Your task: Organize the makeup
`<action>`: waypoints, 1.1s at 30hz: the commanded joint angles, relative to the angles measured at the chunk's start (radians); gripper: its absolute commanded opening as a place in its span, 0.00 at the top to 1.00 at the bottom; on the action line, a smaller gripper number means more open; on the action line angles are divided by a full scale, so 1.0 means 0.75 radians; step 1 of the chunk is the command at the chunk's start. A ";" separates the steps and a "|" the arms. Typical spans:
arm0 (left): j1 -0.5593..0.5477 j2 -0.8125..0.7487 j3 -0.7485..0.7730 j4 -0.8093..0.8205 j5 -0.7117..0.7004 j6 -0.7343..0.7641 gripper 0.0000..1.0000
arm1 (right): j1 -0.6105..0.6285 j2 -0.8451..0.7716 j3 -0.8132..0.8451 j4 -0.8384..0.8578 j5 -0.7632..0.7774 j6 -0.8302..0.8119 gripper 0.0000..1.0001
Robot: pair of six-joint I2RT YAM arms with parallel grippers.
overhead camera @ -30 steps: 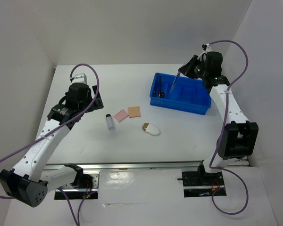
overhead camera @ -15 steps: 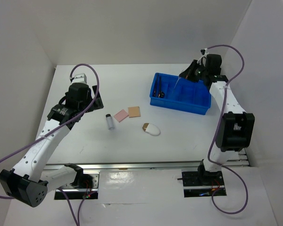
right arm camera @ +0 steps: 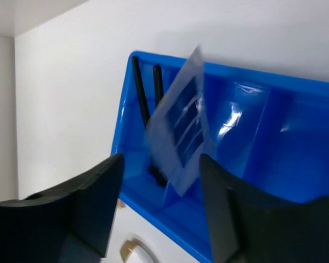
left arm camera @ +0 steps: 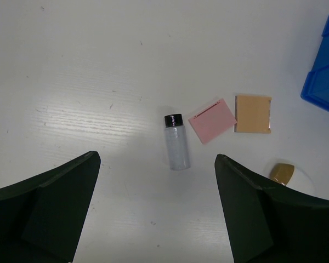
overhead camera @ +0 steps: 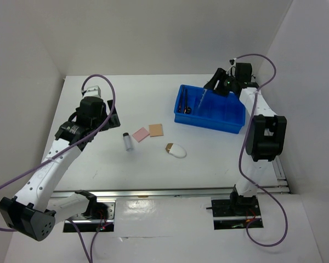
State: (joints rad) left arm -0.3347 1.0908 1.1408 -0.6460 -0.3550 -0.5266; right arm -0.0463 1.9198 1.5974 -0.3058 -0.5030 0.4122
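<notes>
The blue tray (overhead camera: 208,125) stands at the back right, with two black-handled brushes (overhead camera: 182,102) in its left end. The eyeshadow palette (right arm camera: 181,137) shows blurred and tilted over the tray's second compartment, loose between the fingers of my open right gripper (right arm camera: 162,164). That gripper (overhead camera: 216,85) hovers over the tray's far rim. On the table lie the clear vial (left arm camera: 176,149), the pink pad (left arm camera: 212,120), the tan pad (left arm camera: 253,113) and the white sponge (overhead camera: 176,150). My left gripper (left arm camera: 157,156) hangs open above the vial, holding nothing.
White walls close in the table at the back and on both sides. The right arm's links (overhead camera: 266,134) rise along the right wall beside the tray. A corner of the tray (left arm camera: 324,76) shows at the right of the left wrist view.
My right gripper has opened and let go of the palette, which now tips into the tray. Its wrist came down toward the tray. The left arm has not moved.
</notes>
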 commanded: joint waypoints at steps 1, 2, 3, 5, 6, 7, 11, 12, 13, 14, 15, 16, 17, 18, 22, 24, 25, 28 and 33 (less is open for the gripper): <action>-0.004 -0.002 0.046 0.013 -0.009 0.005 0.00 | 0.035 -0.019 0.042 -0.032 0.122 -0.038 0.30; -0.004 -0.002 0.046 0.013 -0.009 0.005 0.00 | 0.049 -0.034 0.028 -0.020 0.161 -0.050 0.27; -0.004 -0.002 0.046 0.013 -0.009 0.005 0.00 | 0.050 -0.034 0.014 -0.020 0.180 -0.051 0.24; -0.004 -0.002 0.046 0.013 -0.009 0.005 0.00 | 0.062 -0.060 -0.027 0.011 0.192 -0.051 0.22; -0.004 -0.002 0.046 0.013 -0.009 0.005 0.00 | 0.062 -0.060 -0.027 0.011 0.192 -0.051 0.20; -0.004 -0.002 0.046 0.013 -0.009 0.005 0.00 | 0.062 -0.060 -0.042 0.011 0.192 -0.051 0.20; -0.004 0.010 0.046 0.013 -0.009 0.005 0.00 | 0.074 -0.060 -0.056 -0.001 0.223 -0.063 0.23; -0.004 0.010 0.046 0.013 -0.009 0.005 0.00 | 0.074 -0.060 -0.056 -0.001 0.239 -0.063 0.23; -0.004 0.010 0.046 0.013 -0.009 0.005 0.00 | 0.088 -0.060 -0.068 -0.001 0.257 -0.063 0.23; -0.004 0.010 0.046 0.013 -0.009 0.005 0.00 | 0.088 -0.072 -0.088 -0.001 0.312 -0.075 0.24; -0.004 0.010 0.046 0.013 -0.009 0.005 0.00 | 0.101 -0.073 -0.105 -0.001 0.341 -0.075 0.24; -0.004 0.010 0.046 0.013 -0.009 0.005 0.00 | 0.101 -0.099 -0.123 -0.001 0.374 -0.075 0.24; -0.004 0.010 0.046 0.013 -0.009 0.005 0.00 | 0.101 -0.134 -0.170 0.031 0.421 -0.061 0.22; -0.004 0.010 0.033 0.013 -0.009 0.005 0.00 | 0.101 -0.148 -0.193 0.046 0.443 -0.061 0.20; -0.004 0.010 0.033 0.013 -0.009 0.005 0.00 | 0.101 -0.148 -0.226 0.058 0.478 -0.046 0.12; -0.004 0.010 0.033 0.013 -0.022 0.005 0.00 | 0.101 -0.106 -0.213 0.058 0.466 -0.046 0.16; -0.004 0.010 0.033 0.013 -0.022 0.005 0.00 | 0.101 -0.093 -0.213 0.058 0.466 -0.030 0.17; -0.004 -0.002 0.033 0.000 -0.036 0.005 0.00 | 0.101 -0.079 -0.226 0.113 0.437 -0.016 0.26; -0.004 -0.015 0.033 -0.012 -0.048 0.005 0.00 | 0.101 0.001 -0.179 0.124 0.421 -0.003 0.32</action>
State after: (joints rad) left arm -0.3347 1.0981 1.1408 -0.6529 -0.3683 -0.5266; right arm 0.0219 1.8824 1.4330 -0.2588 -0.1833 0.4007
